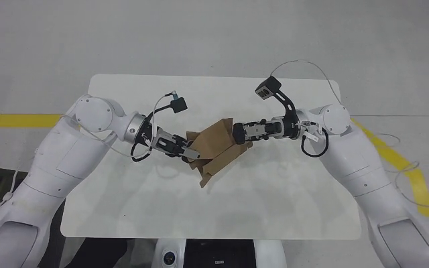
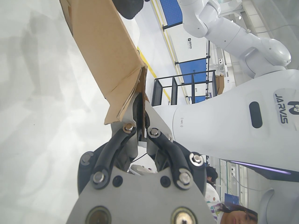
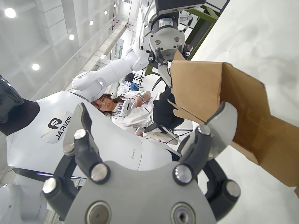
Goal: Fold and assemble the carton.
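One white table point(image 1: 281, 201), grey floor point(image 1: 201, 33) (yellow stripes point(image 1: 27, 120)); one carton point(image 1: 218, 144). Left gripper point(image 1: 193, 152) pinches its 9 o'clock edge; right gripper point(image 1: 239, 132), at 2 o'clock, gapes empty.

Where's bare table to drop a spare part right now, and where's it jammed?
Free: the wide near strip of the table between the carton and the near edge, and the far strip beyond both arms. Crowded: the centre, where the left jaws are shut on the carton and the right jaws stand open at its other end.
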`<state>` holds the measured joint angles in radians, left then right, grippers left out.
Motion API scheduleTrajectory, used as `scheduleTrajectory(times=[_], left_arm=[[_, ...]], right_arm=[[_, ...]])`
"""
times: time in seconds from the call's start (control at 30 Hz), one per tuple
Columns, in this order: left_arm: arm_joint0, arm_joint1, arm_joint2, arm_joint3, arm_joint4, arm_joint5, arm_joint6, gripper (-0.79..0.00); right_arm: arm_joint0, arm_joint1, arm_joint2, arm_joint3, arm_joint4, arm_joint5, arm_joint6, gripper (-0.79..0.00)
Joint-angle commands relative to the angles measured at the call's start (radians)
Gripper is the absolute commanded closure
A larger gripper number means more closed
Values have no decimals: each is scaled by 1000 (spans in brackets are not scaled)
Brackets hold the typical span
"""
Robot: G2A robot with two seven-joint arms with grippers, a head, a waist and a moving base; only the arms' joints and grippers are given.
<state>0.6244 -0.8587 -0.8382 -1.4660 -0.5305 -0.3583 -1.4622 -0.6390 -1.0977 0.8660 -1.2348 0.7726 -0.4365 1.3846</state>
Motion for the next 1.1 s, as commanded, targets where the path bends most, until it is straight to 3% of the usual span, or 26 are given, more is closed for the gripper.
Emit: scheduleTrajectory(times=[0.0,0.27,0.83,1.07], left_arm=[[-2,4,9,-5,-15,0,0,0],[-12,19,39,-26,-44,-6,6,0],[-12,19,39,-26,-44,-6,6,0],[-17,36,62,-35,1,-30,30,0]], right_arm=[[-1,0,-7,1,1,-2,-2,-785],[2,-4,-28,6,16,-11,-11,-785],[2,-4,-28,6,16,-11,-11,-785],[15,21,2,91,-66,-44,-44,-785]])
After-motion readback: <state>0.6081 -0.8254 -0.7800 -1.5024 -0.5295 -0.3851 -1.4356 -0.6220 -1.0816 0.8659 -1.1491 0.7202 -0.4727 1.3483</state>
